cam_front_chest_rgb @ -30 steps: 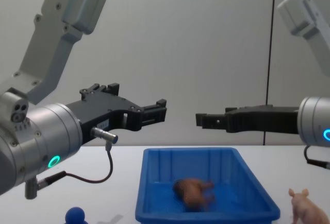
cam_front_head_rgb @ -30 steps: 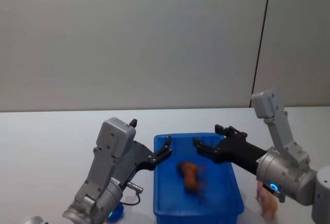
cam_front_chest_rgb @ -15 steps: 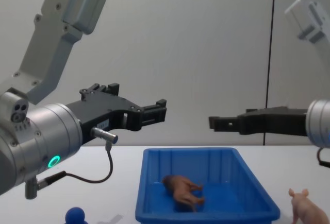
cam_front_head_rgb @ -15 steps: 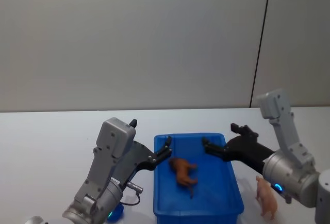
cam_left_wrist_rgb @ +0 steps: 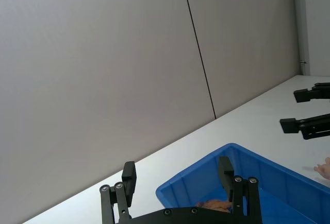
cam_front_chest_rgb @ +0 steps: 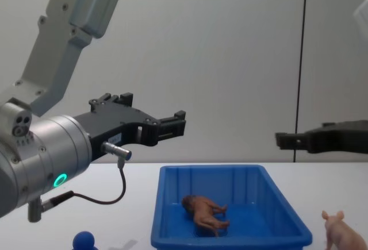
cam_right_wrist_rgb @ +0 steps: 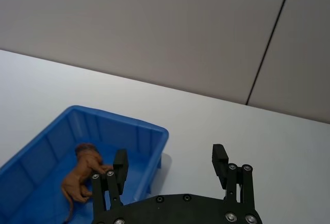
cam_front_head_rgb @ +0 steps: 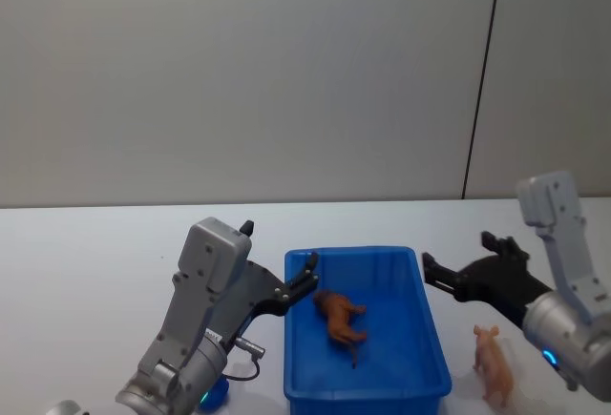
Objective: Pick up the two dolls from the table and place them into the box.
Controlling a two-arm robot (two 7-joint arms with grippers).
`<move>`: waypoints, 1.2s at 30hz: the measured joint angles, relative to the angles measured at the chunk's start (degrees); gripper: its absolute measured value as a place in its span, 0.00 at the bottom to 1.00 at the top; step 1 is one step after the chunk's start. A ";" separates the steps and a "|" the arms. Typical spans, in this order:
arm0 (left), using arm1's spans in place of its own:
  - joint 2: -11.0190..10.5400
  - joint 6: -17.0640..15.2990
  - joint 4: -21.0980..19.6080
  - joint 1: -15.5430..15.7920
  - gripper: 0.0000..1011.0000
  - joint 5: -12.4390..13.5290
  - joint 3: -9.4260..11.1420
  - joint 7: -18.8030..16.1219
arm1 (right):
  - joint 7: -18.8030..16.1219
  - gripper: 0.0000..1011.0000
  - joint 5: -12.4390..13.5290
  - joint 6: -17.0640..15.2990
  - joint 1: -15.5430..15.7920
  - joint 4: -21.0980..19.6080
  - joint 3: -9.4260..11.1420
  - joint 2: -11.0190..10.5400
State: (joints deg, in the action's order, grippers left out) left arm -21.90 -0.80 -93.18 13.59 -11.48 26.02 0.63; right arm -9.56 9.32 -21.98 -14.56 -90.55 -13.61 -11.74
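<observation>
Now right claw (cam_front_head_rgb: 456, 251), spread, has backed off the box (cam_front_head_rgb: 363, 251); brown doll (cam_front_head_rgb: 339, 315) settled inside; left claw (cam_front_head_rgb: 279, 245) spread.

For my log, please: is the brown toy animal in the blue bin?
In: the brown toy animal lies within the blue plastic bin.

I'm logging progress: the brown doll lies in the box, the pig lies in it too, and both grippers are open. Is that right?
Not quite: the pig stands on the table right of the box, as the head view shows. The brown doll lies in the box; the left gripper, at its left rim, and the right gripper, to its right, are open.
</observation>
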 joint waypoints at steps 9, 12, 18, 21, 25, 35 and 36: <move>0.00 0.00 0.00 0.00 0.99 0.00 0.00 0.00 | 3.65 0.99 0.26 -2.37 3.42 -3.06 0.77 -1.62; 0.00 0.00 0.00 0.00 0.99 0.00 0.00 0.00 | 4.14 0.99 0.33 -2.71 4.35 -3.62 0.88 -2.03; 0.00 0.00 0.00 0.00 0.99 0.00 0.00 0.00 | 4.72 0.99 0.63 -3.22 6.43 -4.49 1.09 -2.89; 0.00 0.00 0.00 0.00 0.99 0.00 0.00 0.00 | 4.73 0.99 0.87 -3.32 7.23 -4.74 1.15 -3.22; 0.00 0.00 0.00 0.00 0.99 0.00 0.00 0.00 | 4.61 0.99 1.30 -3.41 8.42 -4.88 1.22 -3.64; 0.00 0.00 0.00 0.00 0.99 0.00 0.00 0.00 | 4.07 0.99 2.12 -3.42 10.24 -4.40 1.25 -4.11; 0.00 0.00 0.00 0.00 0.99 0.00 0.00 0.00 | 4.05 0.99 2.17 -3.43 10.37 -4.29 1.25 -4.12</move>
State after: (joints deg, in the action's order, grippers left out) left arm -21.90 -0.79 -93.18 13.58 -11.48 26.02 0.63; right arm -5.51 11.49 -25.41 -4.19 -94.84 -12.36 -15.86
